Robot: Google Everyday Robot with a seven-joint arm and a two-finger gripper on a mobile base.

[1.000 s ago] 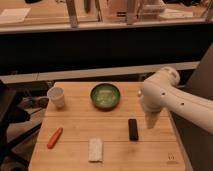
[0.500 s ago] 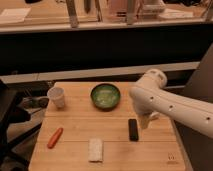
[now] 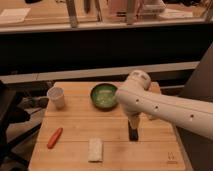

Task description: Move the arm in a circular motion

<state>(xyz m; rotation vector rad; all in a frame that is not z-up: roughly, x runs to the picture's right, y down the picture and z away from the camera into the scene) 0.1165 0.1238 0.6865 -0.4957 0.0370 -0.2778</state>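
The arm (image 3: pixel 160 105) is a thick glossy white tube with small dark dots, reaching in from the right edge over the wooden table (image 3: pixel 75 127). Its rounded elbow joint (image 3: pixel 136 82) sits over the table's middle right, beside the green bowl. A pale tapering tip hangs down from it to the gripper (image 3: pixel 133 125), which is well above a small black object (image 3: pixel 133 134) near the table's front right.
A green bowl (image 3: pixel 103 95) stands at the back middle and a white cup (image 3: pixel 56 97) at the back left. An orange carrot-like item (image 3: pixel 54 137) lies front left, a pale rectangular block (image 3: pixel 95 149) front centre. A dark counter runs behind the table.
The arm has swung steadily leftward across the table; its elbow now stands next to the bowl and the tip hangs over the black object. The things on the table have not moved.
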